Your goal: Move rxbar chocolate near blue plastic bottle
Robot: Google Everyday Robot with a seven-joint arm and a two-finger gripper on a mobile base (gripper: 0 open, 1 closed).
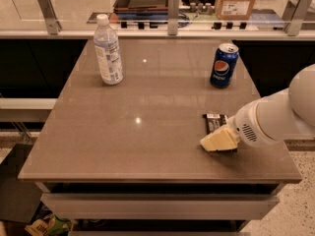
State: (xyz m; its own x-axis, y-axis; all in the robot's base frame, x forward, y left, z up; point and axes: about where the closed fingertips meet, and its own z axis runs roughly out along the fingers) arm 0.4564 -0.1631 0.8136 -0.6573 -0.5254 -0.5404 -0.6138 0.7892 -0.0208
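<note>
The rxbar chocolate, a flat black bar with white lettering, lies on the table's right side, its near end covered by my gripper. My gripper, cream-coloured, sits low over the bar's near end, reaching in from the right on the white arm. The blue plastic bottle, clear with a white cap and pale label, stands upright at the table's far left, well apart from the bar.
A blue Pepsi can stands upright at the far right, behind the bar. The brown table has its front edge close below the gripper. A counter with a railing, tray and cardboard box runs behind.
</note>
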